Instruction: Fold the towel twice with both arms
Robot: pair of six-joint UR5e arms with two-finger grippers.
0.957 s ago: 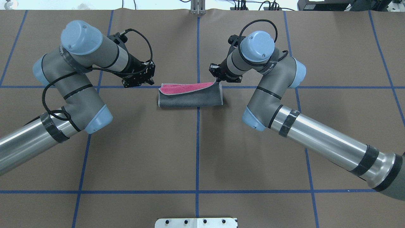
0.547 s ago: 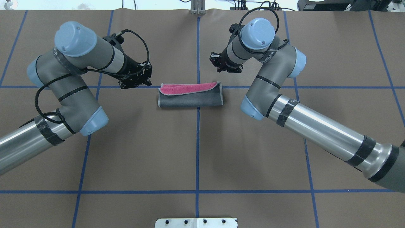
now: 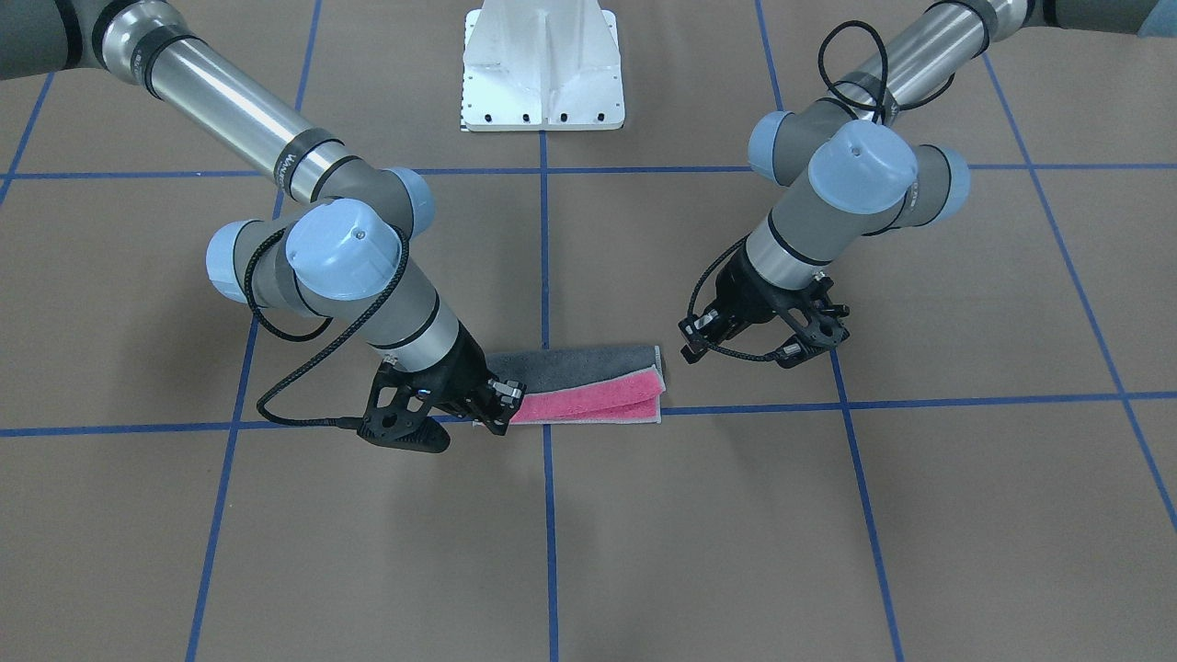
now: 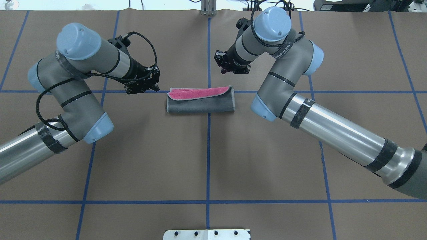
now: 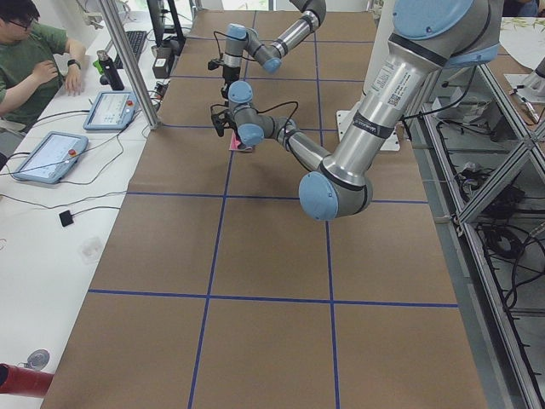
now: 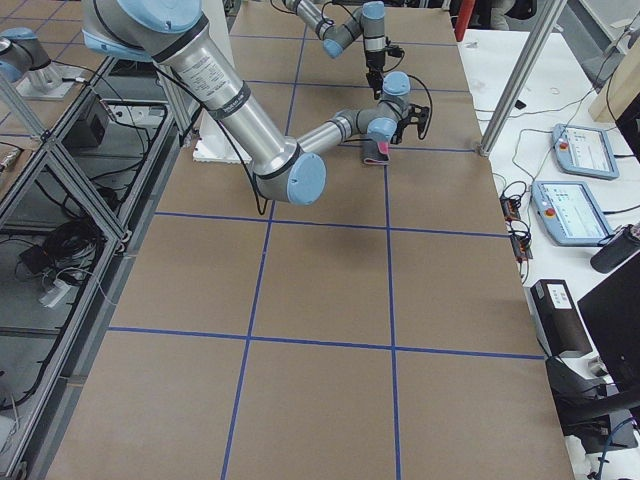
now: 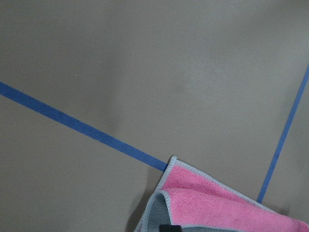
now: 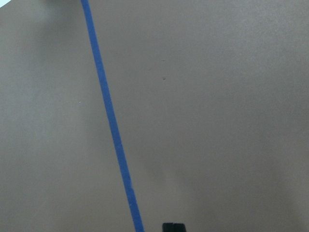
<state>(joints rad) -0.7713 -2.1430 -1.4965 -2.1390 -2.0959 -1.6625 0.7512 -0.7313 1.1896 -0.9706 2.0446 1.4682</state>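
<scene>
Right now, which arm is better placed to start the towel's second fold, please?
Likely left: the left gripper hovers beside the towel, its camera showing a corner; the right gripper is farther.

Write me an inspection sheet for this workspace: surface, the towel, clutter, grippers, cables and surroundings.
Surface: brown table with a blue tape grid; flat, no marks seen.
Job's things: towel folded once, grey outside, a pink strip showing along its far edge; it lies across the centre line.
Clutter: nothing seen.
Grippers: left gripper closed and empty, beside the towel's left end. Right gripper closed and empty, raised past the towel's far right corner.
Cables: black cables loop at both wrists, clear of the towel.
Surroundings: white base; a person seated at a side bench with tablets.
</scene>
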